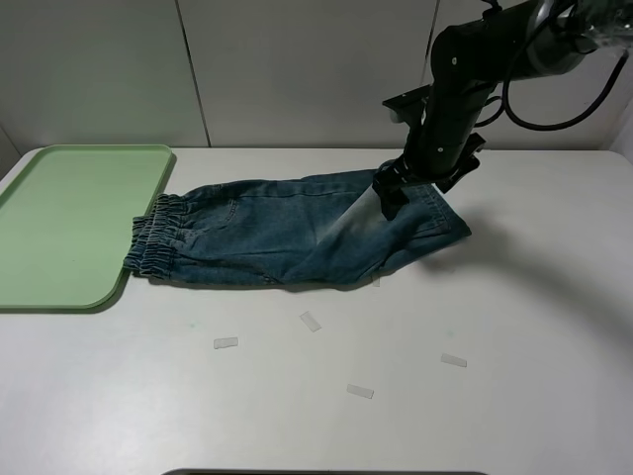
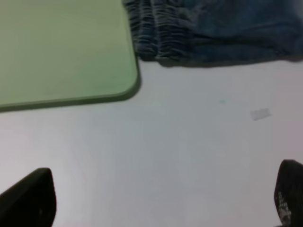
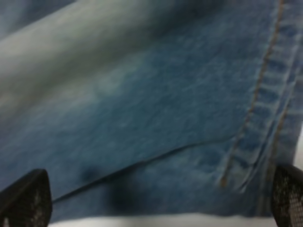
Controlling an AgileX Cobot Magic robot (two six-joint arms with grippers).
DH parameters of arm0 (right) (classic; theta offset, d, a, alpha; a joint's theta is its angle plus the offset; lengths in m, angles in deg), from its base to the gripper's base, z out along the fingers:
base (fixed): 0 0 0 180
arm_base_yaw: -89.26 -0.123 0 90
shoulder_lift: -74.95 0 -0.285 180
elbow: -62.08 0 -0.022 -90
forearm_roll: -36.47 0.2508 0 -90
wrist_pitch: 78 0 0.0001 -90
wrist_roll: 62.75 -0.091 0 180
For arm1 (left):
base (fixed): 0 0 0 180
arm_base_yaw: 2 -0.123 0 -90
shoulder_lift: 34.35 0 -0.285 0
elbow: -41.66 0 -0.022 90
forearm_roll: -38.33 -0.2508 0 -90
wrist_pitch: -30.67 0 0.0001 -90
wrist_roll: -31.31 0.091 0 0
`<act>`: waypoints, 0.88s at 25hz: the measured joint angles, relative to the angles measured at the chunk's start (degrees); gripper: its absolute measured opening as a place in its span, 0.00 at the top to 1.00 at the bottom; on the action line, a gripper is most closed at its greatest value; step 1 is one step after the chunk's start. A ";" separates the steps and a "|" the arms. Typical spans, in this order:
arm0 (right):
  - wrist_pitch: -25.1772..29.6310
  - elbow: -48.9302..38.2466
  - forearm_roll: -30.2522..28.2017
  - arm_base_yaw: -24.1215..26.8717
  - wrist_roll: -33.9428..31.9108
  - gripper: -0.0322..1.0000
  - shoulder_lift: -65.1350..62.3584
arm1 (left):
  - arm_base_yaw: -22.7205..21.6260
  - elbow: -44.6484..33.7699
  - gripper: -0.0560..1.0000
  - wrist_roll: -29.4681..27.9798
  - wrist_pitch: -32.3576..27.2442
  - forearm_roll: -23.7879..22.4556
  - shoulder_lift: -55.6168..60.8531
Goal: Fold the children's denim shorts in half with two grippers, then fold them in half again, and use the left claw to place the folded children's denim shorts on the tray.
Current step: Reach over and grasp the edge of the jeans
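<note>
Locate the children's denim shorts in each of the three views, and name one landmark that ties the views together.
Exterior high: shorts lie across the middle, waistband at the tray edge.
Left wrist: shorts show only the gathered waistband, beside the tray corner.
Right wrist: shorts fill the picture, stitched hem included.
Landmark: the tray corner by the waistband; right wrist misses it.

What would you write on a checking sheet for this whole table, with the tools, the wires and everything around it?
Surface: white table, no spills seen.
Job's things: denim shorts lying on the table, waistband at the edge of the green tray; shorts not yet on the tray.
Clutter: four small pale strips scattered in front of the shorts.
Grippers: left tool open, over bare table near the tray's corner; right tool open, at the shorts' leg end.
Cables: black cable looping high on the right, off the table.
Surroundings: pale wall panels behind; nothing else seen.
</note>
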 joint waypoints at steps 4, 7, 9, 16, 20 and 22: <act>0.41 5.49 0.03 1.64 0.53 0.29 3.85 | -1.91 -0.10 0.09 0.00 0.00 0.00 0.86; 2.19 10.18 0.16 3.04 1.13 0.29 6.89 | -2.10 -0.15 0.09 0.00 0.00 0.00 4.39; 2.76 12.49 0.16 4.14 1.24 0.29 8.59 | -2.09 -0.15 0.09 0.00 -0.22 0.00 5.81; 3.18 16.15 0.47 6.65 2.95 0.29 11.83 | -2.09 -0.15 0.09 0.00 -0.26 0.01 5.81; 3.17 16.15 0.45 7.00 3.45 0.29 13.40 | -2.09 -0.15 0.09 0.00 -0.26 0.01 5.81; 2.92 16.20 0.45 7.00 3.52 0.29 14.24 | -2.09 -0.15 0.09 0.00 -0.26 0.01 5.81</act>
